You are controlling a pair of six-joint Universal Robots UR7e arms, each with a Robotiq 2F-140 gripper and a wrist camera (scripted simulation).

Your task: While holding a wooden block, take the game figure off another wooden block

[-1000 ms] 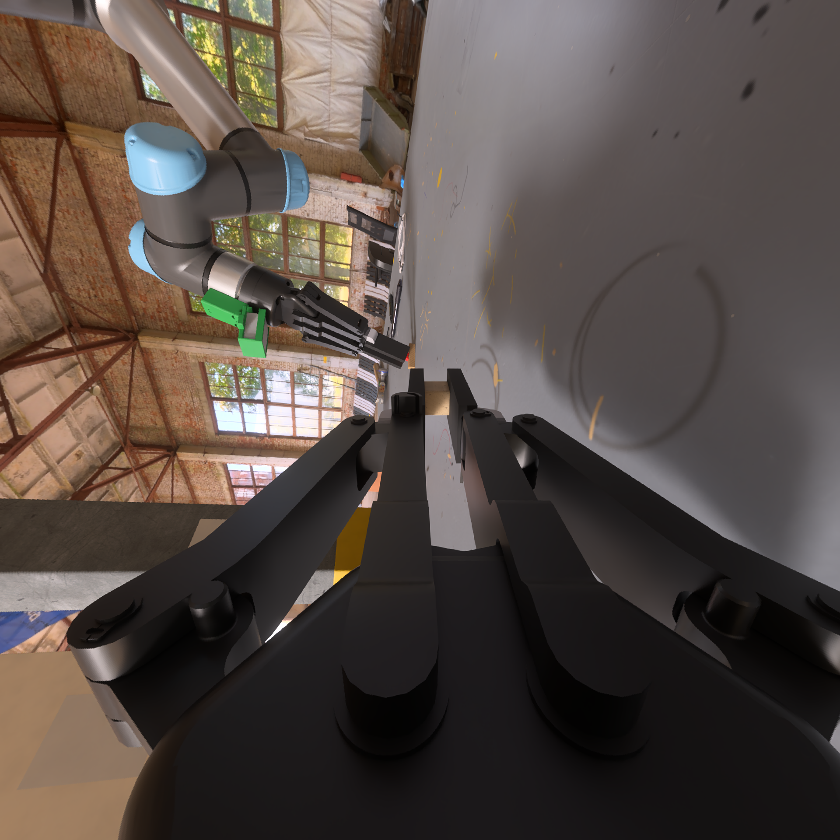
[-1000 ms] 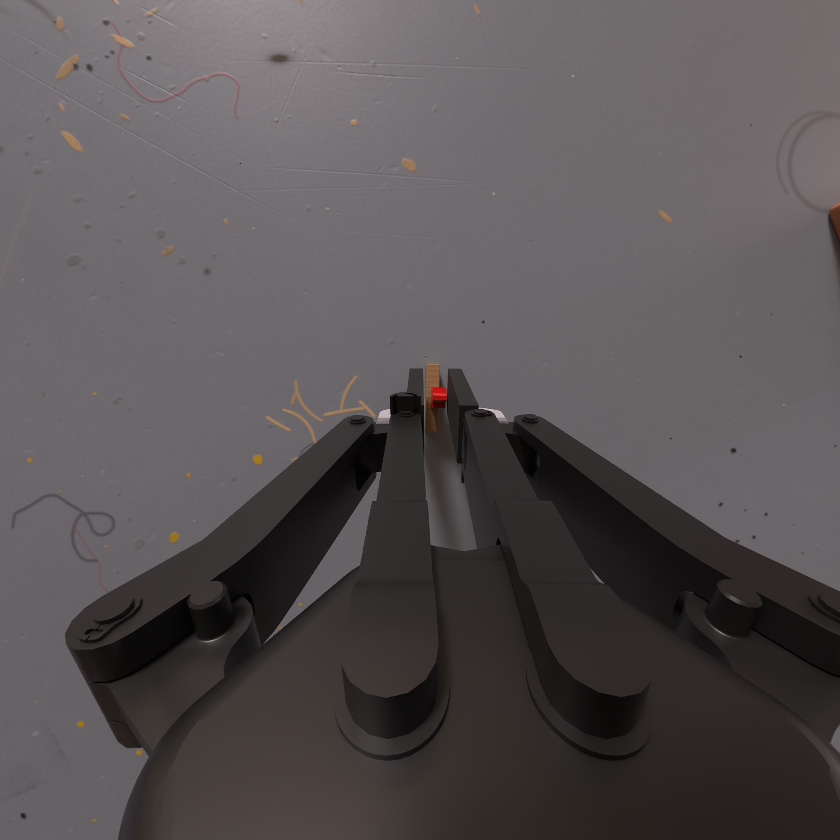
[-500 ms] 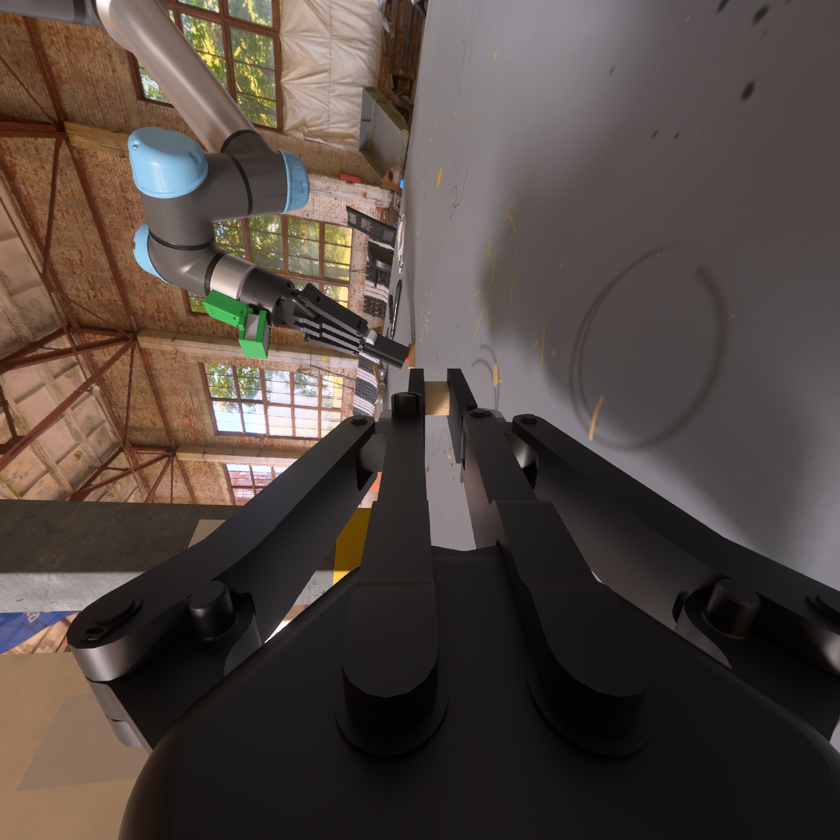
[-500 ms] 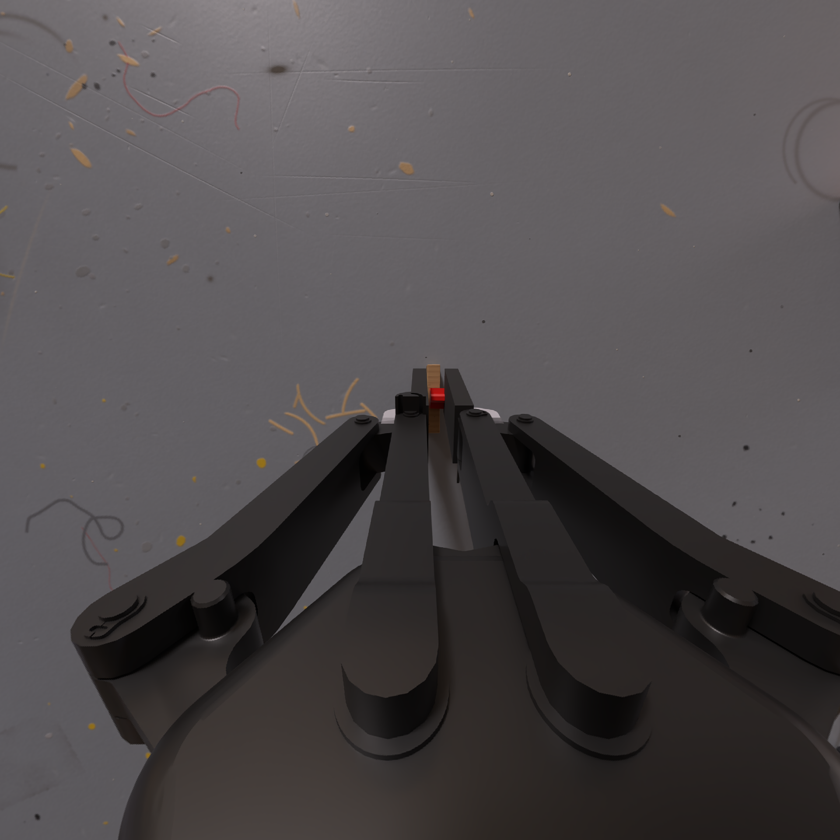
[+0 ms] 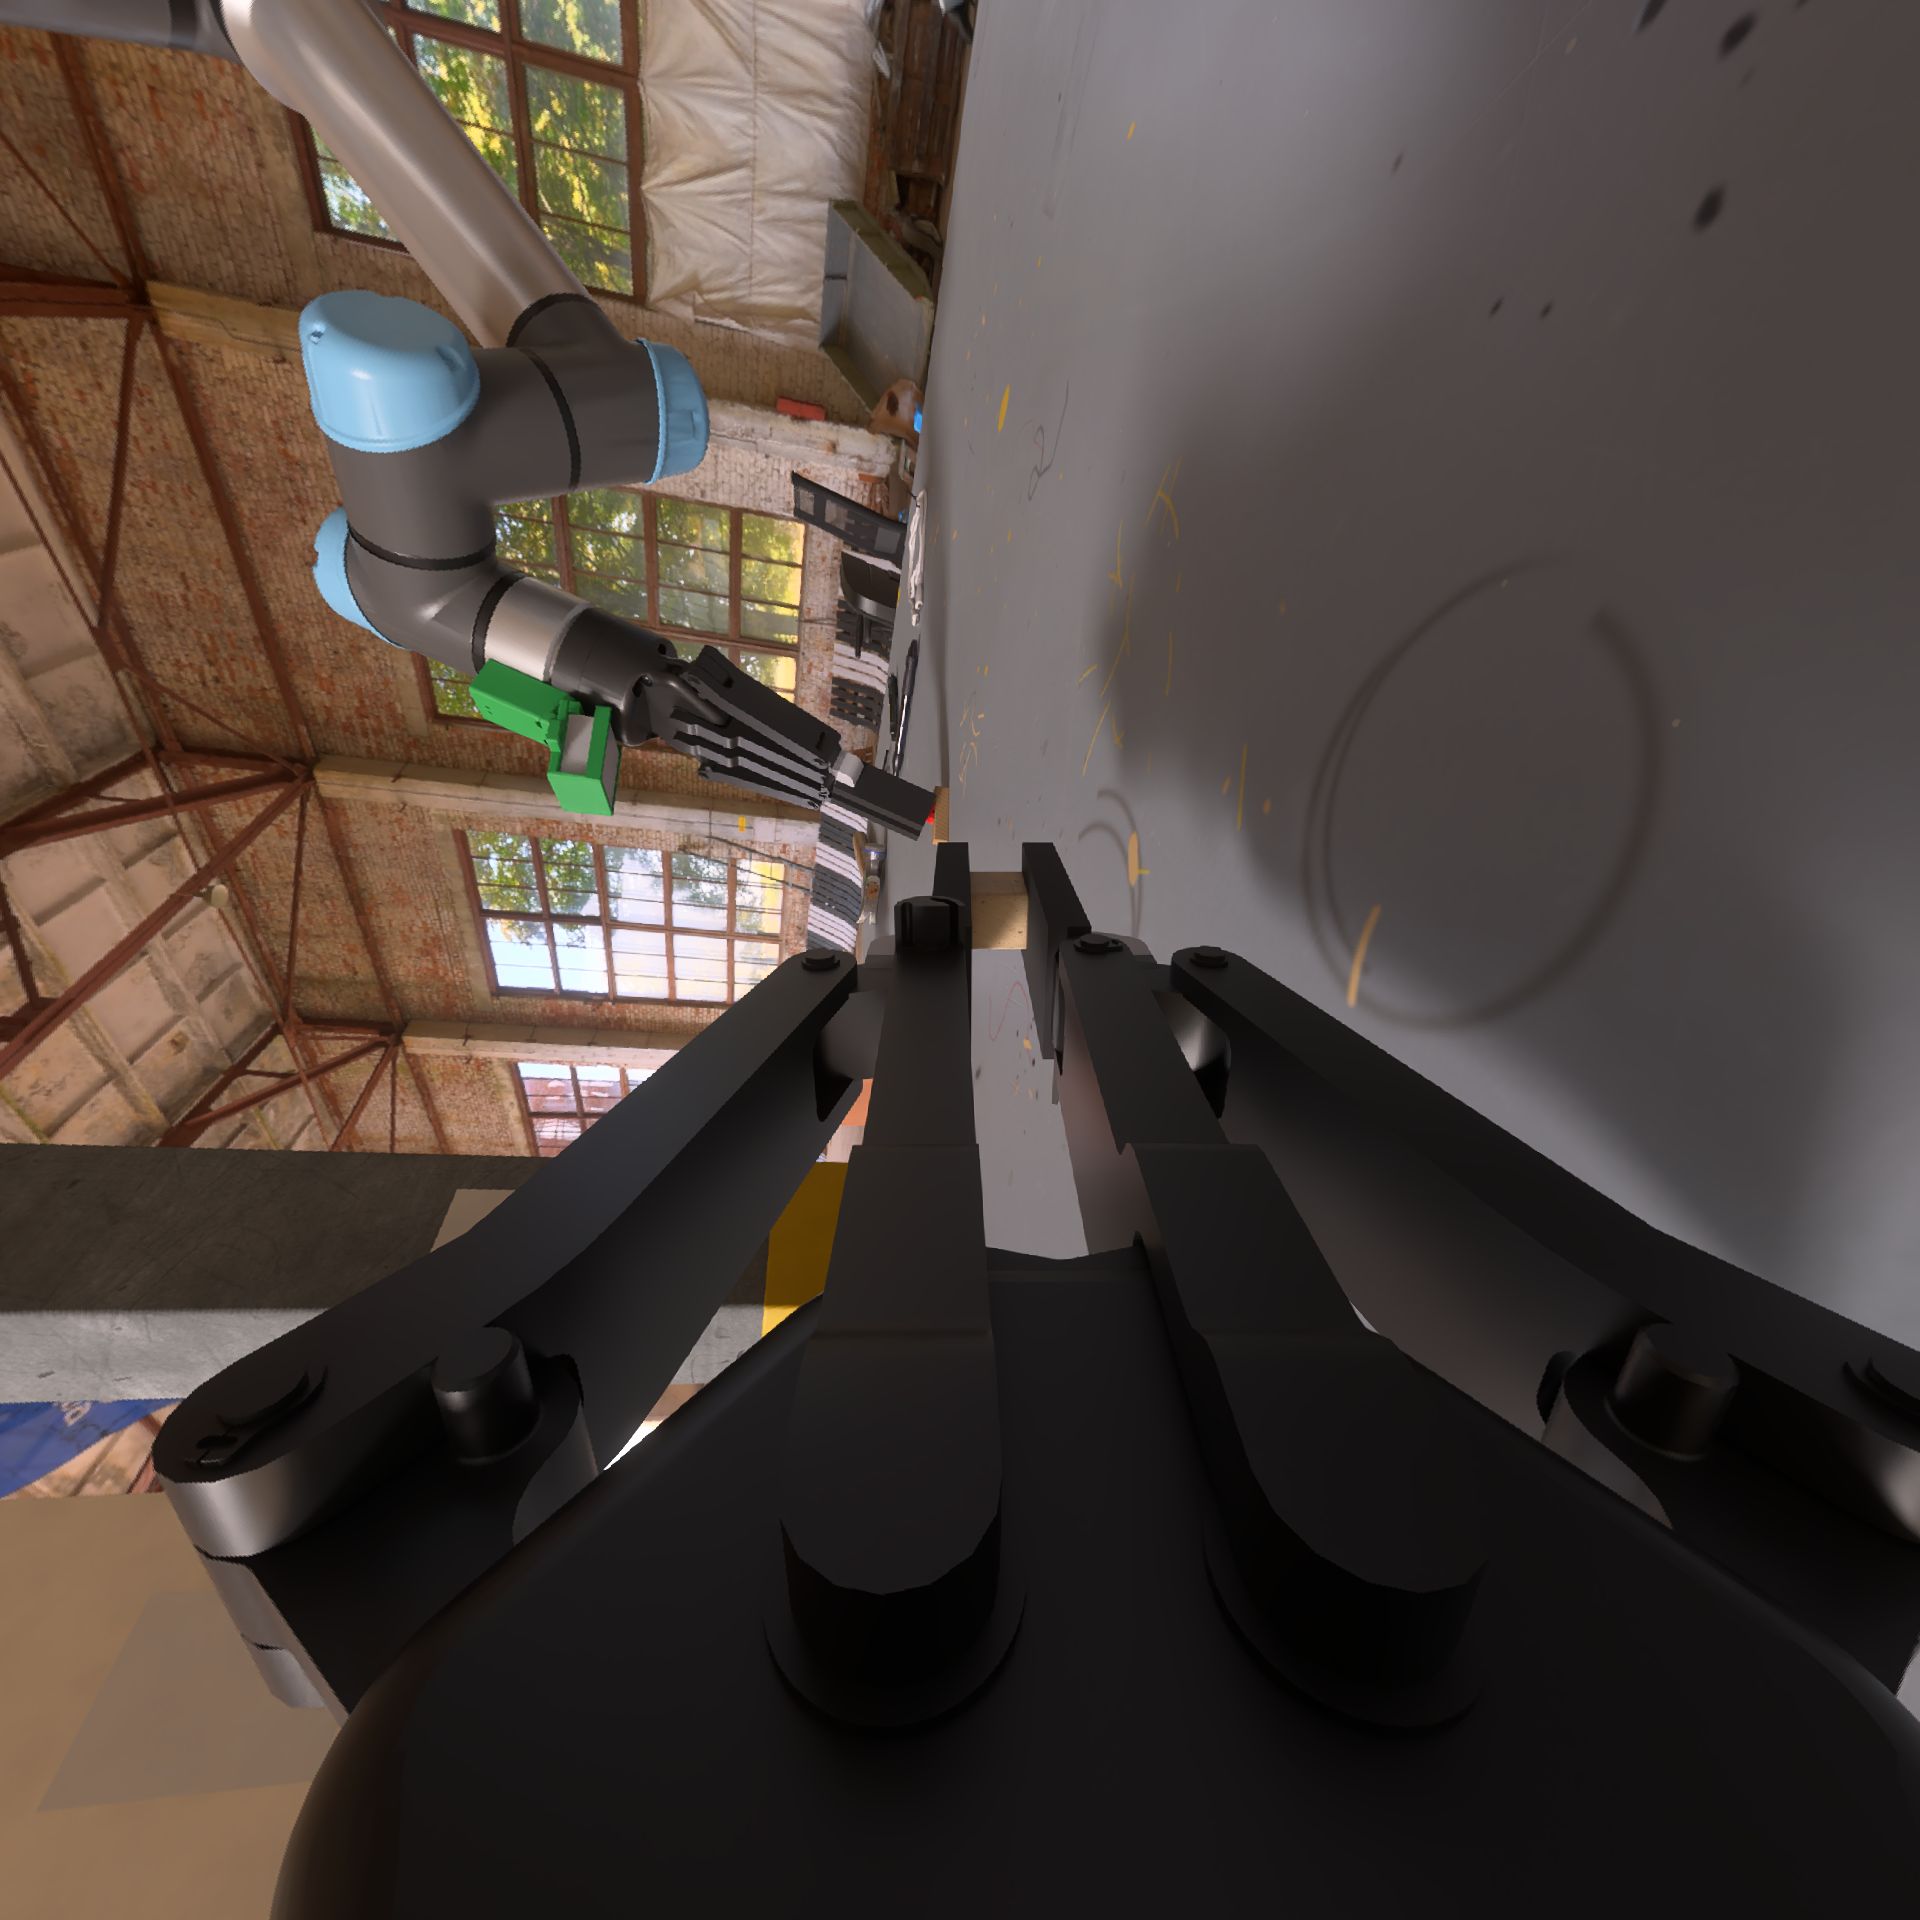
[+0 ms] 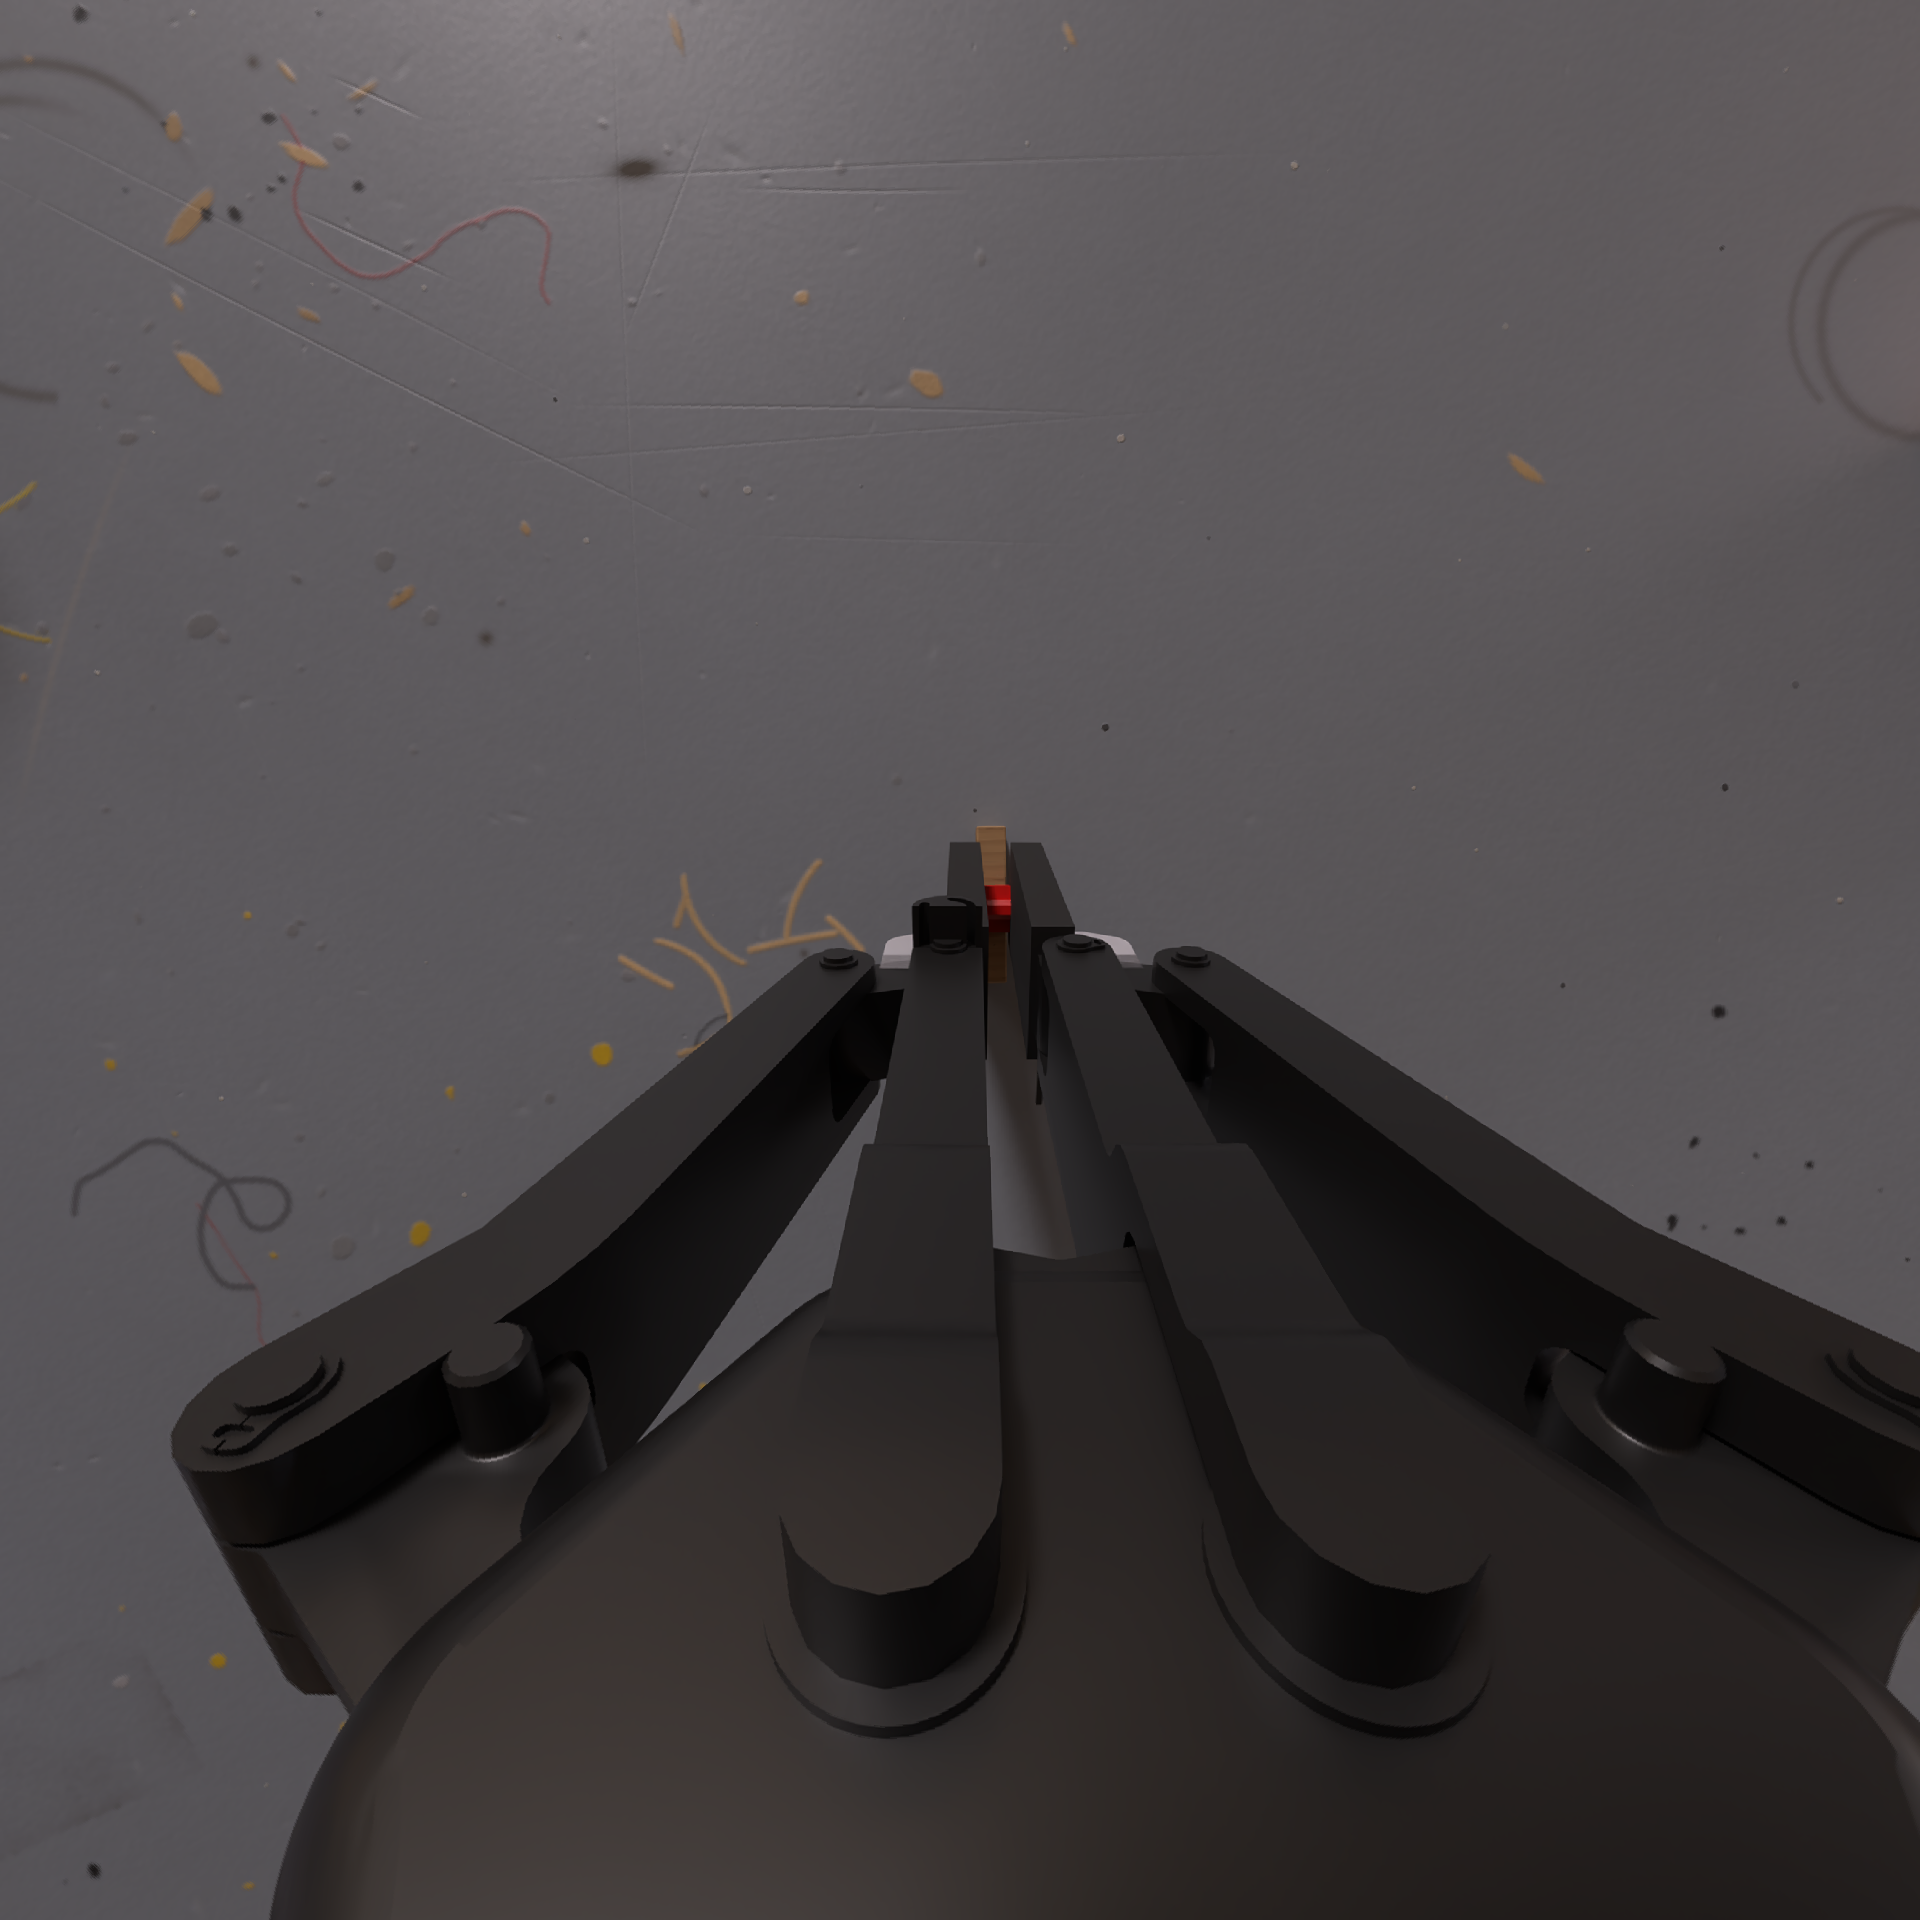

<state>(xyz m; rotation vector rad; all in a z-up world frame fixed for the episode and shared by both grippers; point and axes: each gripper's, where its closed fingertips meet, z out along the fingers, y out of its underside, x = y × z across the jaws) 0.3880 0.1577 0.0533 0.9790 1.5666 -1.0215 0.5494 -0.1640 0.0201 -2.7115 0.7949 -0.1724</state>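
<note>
Fingers of the left gripper (image 5: 995, 883) sit closed on a pale wooden block (image 5: 997, 912), pinched between their tips just in front of the camera, with the grey counter (image 5: 1455, 416) running along the right side of that view. Just beyond the tips, a second, thinner wooden block (image 5: 942, 812) stands at the counter's edge, and the right gripper (image 5: 906, 812) reaches in from the left on its grey arm (image 5: 488, 416) with pale blue joint caps and a green wrist mount (image 5: 556, 743). A speck of red shows at that gripper's tip, touching the thin block. A brick hall with tall windows (image 5: 623, 914) fills the far background.

From the right wrist, the right gripper's fingers (image 6: 966, 883) are drawn close together around the small red game figure (image 6: 998, 902), which sits against the thin block's (image 6: 992, 852) edge; the block rises just past the fingertips. Whether the figure has come free of the block cannot be told. Beyond lies the scratched counter, flecked with tan chips (image 6: 925, 382) and a pink thread (image 6: 416, 249) farther off on the left.
</note>
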